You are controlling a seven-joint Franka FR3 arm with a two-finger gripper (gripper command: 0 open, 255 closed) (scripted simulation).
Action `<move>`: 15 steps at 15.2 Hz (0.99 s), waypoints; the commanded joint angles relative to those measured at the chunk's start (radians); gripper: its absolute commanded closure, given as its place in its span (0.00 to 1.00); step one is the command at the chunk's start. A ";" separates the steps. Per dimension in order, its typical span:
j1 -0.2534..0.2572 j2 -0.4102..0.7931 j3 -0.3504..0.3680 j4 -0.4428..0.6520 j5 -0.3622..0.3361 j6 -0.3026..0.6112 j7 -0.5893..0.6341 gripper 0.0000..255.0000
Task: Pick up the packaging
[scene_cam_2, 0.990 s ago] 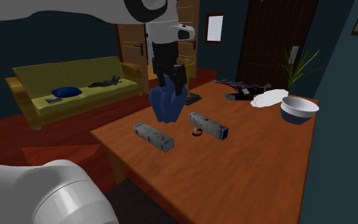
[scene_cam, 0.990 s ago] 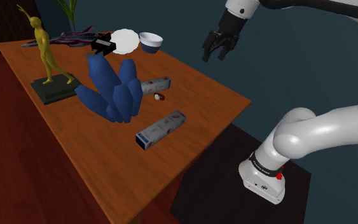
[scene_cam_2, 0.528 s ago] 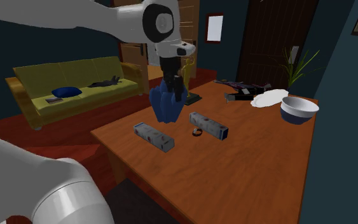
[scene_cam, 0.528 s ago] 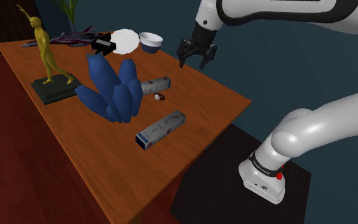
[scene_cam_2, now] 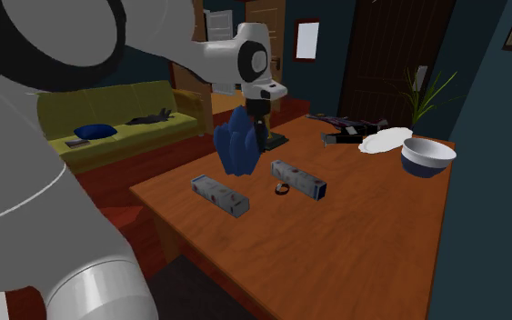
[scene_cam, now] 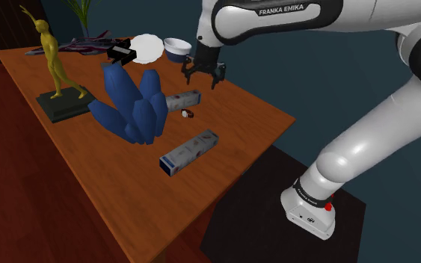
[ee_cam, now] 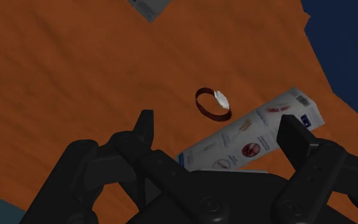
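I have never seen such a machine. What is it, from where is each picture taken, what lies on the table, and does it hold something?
It is a white robot arm on a stand, rendered by a simulator. One picture looks down from beside the stand, one from another side, one from a camera on the hand. Its black tool is open, holds nothing, and points down at a printed box. The table also bears a second box, a small ring, a blue sculpture, a yellow figurine, a plate and a bowl.
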 commanded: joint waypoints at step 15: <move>0.045 0.649 -0.075 0.499 -0.222 0.006 0.718 0.00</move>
